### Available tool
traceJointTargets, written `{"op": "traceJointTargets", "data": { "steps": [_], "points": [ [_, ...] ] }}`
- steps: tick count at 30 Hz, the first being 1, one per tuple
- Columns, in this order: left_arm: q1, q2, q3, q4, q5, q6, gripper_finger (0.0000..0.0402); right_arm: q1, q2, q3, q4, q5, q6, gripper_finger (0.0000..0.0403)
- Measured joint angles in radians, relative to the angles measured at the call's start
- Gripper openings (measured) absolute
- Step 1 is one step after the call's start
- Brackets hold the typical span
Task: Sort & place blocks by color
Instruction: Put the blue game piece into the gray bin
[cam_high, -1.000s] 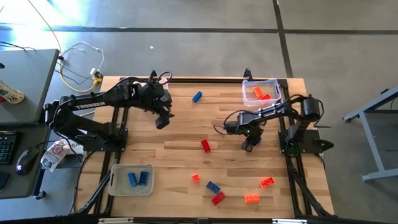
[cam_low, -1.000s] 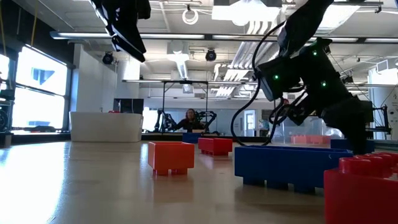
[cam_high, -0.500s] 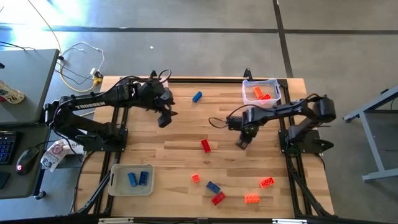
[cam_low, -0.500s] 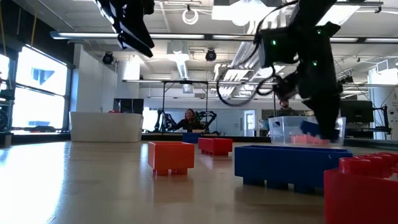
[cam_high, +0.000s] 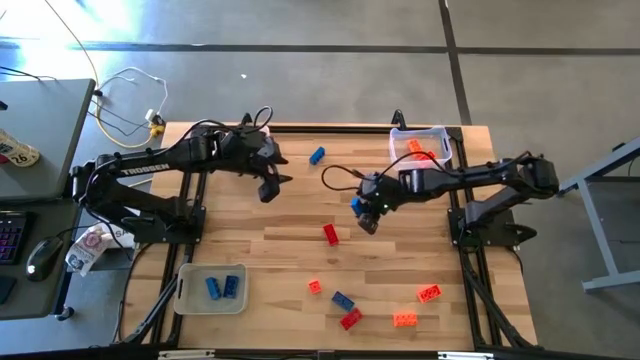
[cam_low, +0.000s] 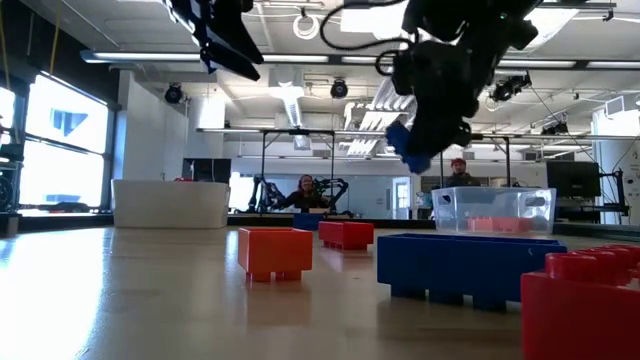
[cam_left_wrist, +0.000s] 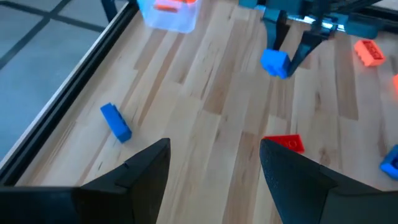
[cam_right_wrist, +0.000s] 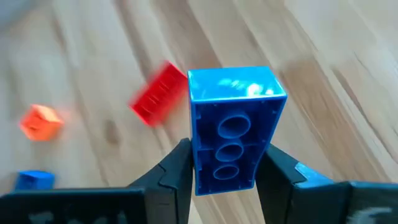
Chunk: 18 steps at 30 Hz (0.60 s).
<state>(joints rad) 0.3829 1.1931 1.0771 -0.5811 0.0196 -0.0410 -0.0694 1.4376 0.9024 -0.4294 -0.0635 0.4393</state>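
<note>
Since the earlier frame, the right gripper (cam_high: 366, 212) has travelled from near the right edge toward the tabletop's centre, clamped on a blue block (cam_right_wrist: 233, 134) held above the wood. The left gripper (cam_high: 270, 184) hovers near the far edge, fingers spread and empty. Another blue block (cam_high: 317, 155) lies by the far edge; a red block (cam_high: 331, 234) lies mid-table. Two blue blocks sit in the tray (cam_high: 186, 290) at the near-left corner; orange blocks lie in the clear tray (cam_high: 397, 140) at the far-right corner.

A wooden desk (cam_high: 300, 260) carries two trays — a whitish tray (cam_high: 183, 294) near left, a clear tray (cam_high: 397, 148) far right. Keyboard (cam_high: 8, 238) and mouse (cam_high: 42, 257) sit left — a person (cam_low: 303, 190) sits far behind.
</note>
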Motion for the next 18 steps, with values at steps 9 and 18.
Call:
{"op": "traceJointTargets", "data": {
  "steps": [9, 18],
  "points": [
    [-0.064, 0.0, 0.0, 0.078, 0.003, 0.0, 0.0235, 0.044, 0.0, 0.001, 0.305, 0.01, -0.12, 0.0111],
    [-0.136, 0.0, 0.0, 0.173, 0.003, 0.0, 0.0235, 0.071, 0.0, 0.001, 0.587, 0.041, -0.281, 0.0111]
  ]
}}
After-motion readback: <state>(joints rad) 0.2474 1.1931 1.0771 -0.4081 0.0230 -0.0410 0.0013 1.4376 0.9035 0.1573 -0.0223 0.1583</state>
